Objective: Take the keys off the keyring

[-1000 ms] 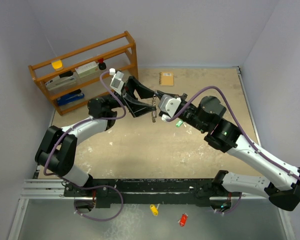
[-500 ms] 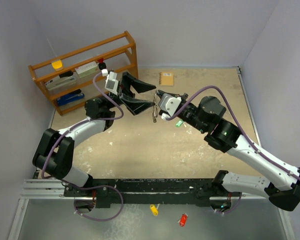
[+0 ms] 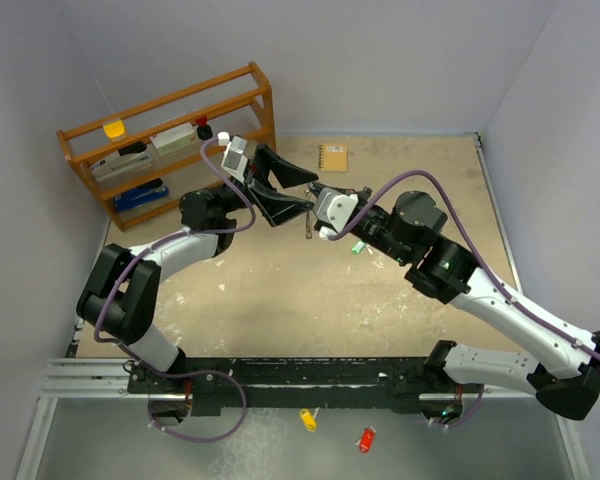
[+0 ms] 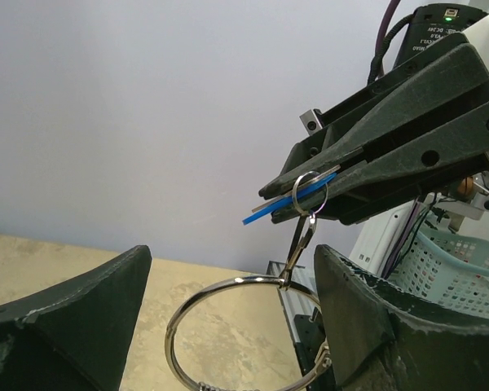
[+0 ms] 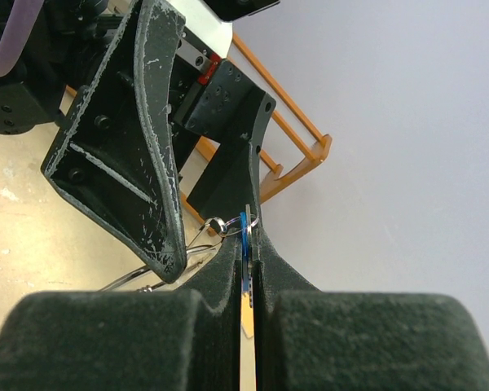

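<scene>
My right gripper (image 3: 316, 203) is shut on the blue-tagged key (image 5: 244, 244), held above the table. The silver keyring (image 4: 236, 334) hangs from that key by a small split ring (image 4: 310, 191) and a clip (image 4: 300, 244). My left gripper (image 3: 310, 190) is open, with its fingers either side of the hanging keyring (image 3: 310, 228). The ring's lower right edge lies close against the right finger (image 4: 367, 318). In the left wrist view the right gripper (image 4: 310, 195) pinches the blue tag (image 4: 273, 210). The light green-tagged key (image 3: 358, 248) lies on the table under the right wrist.
A wooden rack (image 3: 170, 130) with small items stands at the back left. A tan notebook (image 3: 332, 157) lies at the back. A yellow tag (image 3: 307, 418) and a red tag (image 3: 366, 438) lie in front of the arm bases. A teal basket (image 4: 456, 269) shows behind the right arm.
The left wrist swung back left, then came forward again, and its open fingers now sit round the ring. The right gripper has barely moved, still holding the blue key.
</scene>
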Tool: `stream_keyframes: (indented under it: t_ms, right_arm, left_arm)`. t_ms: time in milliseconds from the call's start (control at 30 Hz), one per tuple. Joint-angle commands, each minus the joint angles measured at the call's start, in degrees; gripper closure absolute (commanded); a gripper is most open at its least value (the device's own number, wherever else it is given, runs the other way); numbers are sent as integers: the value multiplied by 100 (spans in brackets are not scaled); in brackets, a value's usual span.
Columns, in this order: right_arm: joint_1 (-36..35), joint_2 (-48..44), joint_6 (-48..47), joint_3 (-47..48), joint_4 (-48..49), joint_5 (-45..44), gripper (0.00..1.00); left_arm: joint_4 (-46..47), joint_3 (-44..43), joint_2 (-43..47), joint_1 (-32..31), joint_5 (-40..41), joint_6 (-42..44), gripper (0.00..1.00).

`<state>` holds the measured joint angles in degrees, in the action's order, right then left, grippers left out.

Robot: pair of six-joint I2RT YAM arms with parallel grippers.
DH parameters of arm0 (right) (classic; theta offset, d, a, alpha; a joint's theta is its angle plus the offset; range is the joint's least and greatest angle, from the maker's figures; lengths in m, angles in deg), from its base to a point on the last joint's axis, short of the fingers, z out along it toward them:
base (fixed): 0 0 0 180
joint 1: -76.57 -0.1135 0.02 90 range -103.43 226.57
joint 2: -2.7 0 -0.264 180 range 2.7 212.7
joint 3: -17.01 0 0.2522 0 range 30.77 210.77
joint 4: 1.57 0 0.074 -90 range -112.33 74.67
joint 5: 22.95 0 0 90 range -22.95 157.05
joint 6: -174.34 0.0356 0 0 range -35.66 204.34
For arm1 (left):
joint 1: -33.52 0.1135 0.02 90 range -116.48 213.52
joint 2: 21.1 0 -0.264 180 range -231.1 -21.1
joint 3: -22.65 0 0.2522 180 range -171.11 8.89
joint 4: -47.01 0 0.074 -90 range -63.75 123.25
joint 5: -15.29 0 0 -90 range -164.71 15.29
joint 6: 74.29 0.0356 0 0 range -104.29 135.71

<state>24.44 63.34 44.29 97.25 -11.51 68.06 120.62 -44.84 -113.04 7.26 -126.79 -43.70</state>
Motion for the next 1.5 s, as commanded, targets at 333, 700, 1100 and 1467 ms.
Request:
stream_keyframes:
  t_ms: [333, 700, 1100, 1467]
  right_arm:
    - [-33, 38, 6, 120, 528, -21, 100]
    - [-33, -73, -68, 126, 463, -80, 100]
    - [-33, -155, -3, 81, 484, 47, 100]
    - [-33, -158, -3, 15, 515, 39, 100]
  left_arm:
    - [1132, 128, 476, -210, -545, 120, 47]
    - [1132, 194, 817, -351, -811, 17, 52]
    - [1131, -165, 283, -362, -489, -380, 63]
    - [1133, -213, 318, -362, -331, -375, 71]
